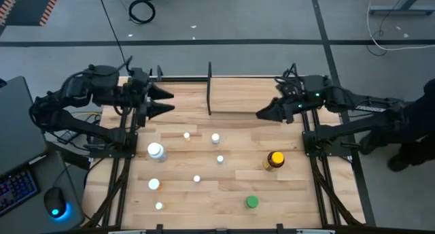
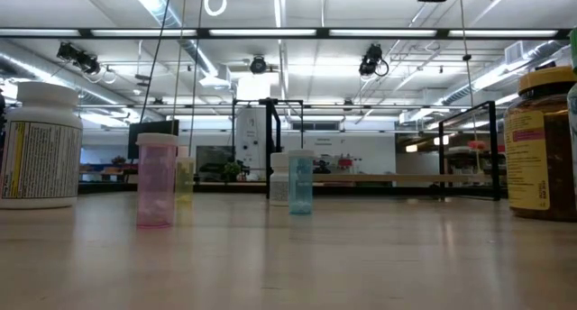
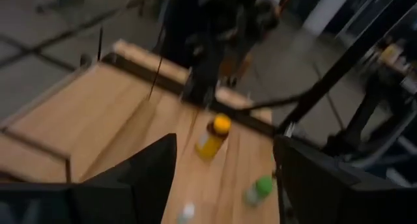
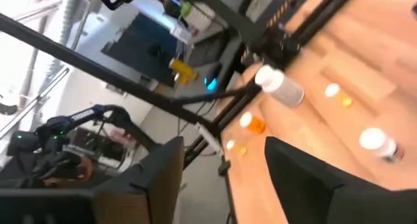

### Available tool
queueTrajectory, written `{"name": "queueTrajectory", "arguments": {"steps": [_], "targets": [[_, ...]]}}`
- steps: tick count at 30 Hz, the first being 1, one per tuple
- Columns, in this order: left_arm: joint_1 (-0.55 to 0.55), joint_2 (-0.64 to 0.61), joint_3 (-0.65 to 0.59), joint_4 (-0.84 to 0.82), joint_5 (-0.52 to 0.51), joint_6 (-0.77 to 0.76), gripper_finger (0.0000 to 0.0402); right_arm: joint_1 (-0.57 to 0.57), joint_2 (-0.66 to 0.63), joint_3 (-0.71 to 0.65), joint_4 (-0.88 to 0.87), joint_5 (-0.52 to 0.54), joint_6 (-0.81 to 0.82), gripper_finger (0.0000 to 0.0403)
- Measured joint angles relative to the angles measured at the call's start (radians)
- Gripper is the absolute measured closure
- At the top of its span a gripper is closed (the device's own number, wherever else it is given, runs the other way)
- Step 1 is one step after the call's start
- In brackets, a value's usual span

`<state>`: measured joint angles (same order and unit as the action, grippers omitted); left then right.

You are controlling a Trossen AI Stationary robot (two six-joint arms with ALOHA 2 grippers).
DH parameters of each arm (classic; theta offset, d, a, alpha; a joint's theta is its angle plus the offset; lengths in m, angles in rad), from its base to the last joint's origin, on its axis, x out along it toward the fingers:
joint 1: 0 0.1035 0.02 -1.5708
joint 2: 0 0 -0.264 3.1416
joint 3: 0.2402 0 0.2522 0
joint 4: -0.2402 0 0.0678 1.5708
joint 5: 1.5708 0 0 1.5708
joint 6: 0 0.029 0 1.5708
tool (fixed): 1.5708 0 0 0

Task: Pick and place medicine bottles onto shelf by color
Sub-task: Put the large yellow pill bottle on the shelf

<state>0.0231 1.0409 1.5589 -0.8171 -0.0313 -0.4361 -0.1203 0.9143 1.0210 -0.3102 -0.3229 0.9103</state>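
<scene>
Hovering: left gripper [image 1: 166, 100] (open) | right gripper [image 1: 262, 114] | bottles [image 1: 274, 159] mid-table

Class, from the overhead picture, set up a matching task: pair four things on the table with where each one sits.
Things:
1. green bottle
2. yellow bottle
3. large white bottle
4. shelf

Places:
A. far edge, middle
B. left side, by the left arm's base
C. near edge, right of middle
D. right side, mid-table

Pairs: 1-C, 2-D, 3-B, 4-A
</scene>
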Motion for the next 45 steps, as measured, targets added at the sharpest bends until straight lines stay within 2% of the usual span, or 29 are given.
{"name": "queueTrajectory", "arguments": {"steps": [5,9,13,17,19,22,27,32,35,40,45], "targets": [[0.000,0.007,0.000,-0.148,0.059,-0.026,0.0150,-0.022,0.069,0.000,0.047,-0.074,0.033,0.0168],[0.000,0.006,0.000,-0.243,0.098,-0.026,0.0163,-0.047,0.120,0.000,0.255,0.047,0.055,0.0169],[0.000,0.007,0.000,-0.216,0.102,-0.050,0.0173,-0.091,0.176,0.000,0.458,0.097,0.041,0.0169],[0.000,0.006,0.000,-0.089,0.101,-0.051,0.0182,-0.141,0.199,0.000,0.476,0.111,0.036,0.0169],[0.000,0.006,0.000,-0.015,0.101,-0.050,0.0185,-0.170,0.199,0.000,0.425,0.063,0.007,0.0168],[0.000,0.006,0.000,0.032,0.100,-0.050,0.0189,-0.191,0.180,0.002,0.254,-0.025,-0.049,0.0167],[0.000,0.005,0.000,-0.045,0.098,-0.077,0.0192,-0.166,0.132,0.002,-0.003,-0.052,-0.156,0.0166],[0.000,0.005,0.000,-0.061,0.089,-0.108,0.0177,-0.096,0.075,0.002,-0.196,-0.079,-0.194,0.0166],[0.000,0.005,0.000,-0.135,0.089,-0.108,0.0167,-0.045,0.038,0.003,-0.308,-0.097,-0.200,0.0166],[-0.010,0.006,0.000,-0.305,0.089,-0.140,0.0153,0.036,0.026,0.075,-0.668,-0.063,-0.234,0.0166],[-0.010,0.006,0.000,-0.309,0.089,-0.182,0.0143,0.097,0.049,0.168,-0.939,0.042,-0.228,0.0166]]}}
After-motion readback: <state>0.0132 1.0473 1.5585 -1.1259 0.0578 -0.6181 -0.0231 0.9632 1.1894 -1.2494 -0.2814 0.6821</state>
